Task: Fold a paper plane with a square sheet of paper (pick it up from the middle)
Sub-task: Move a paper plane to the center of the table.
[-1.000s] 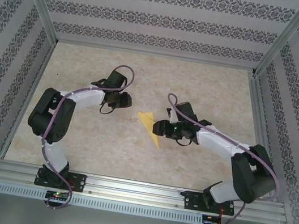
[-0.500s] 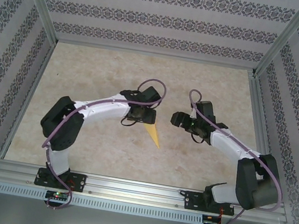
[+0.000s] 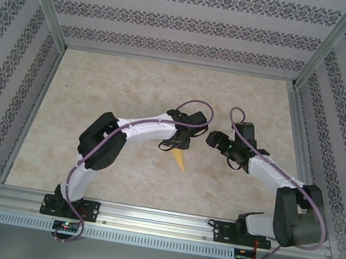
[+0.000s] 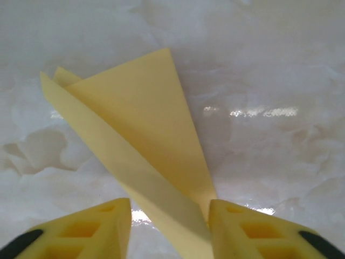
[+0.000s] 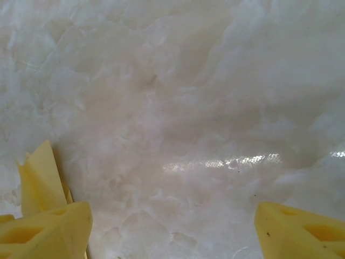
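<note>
Near the middle of the desk (image 3: 120, 87), the yellow paper plane (image 3: 181, 161) is lying flat, its tip pointing toward five o'clock. My left pincer (image 3: 180, 139) is hovering over it, fingers parted, gripping nothing. My right pincer (image 3: 212, 139) is hanging at its two o'clock, spread wide and empty.

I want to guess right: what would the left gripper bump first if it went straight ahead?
Probably the paper: it lies between the left gripper's open fingers, with the table behind it.
</note>
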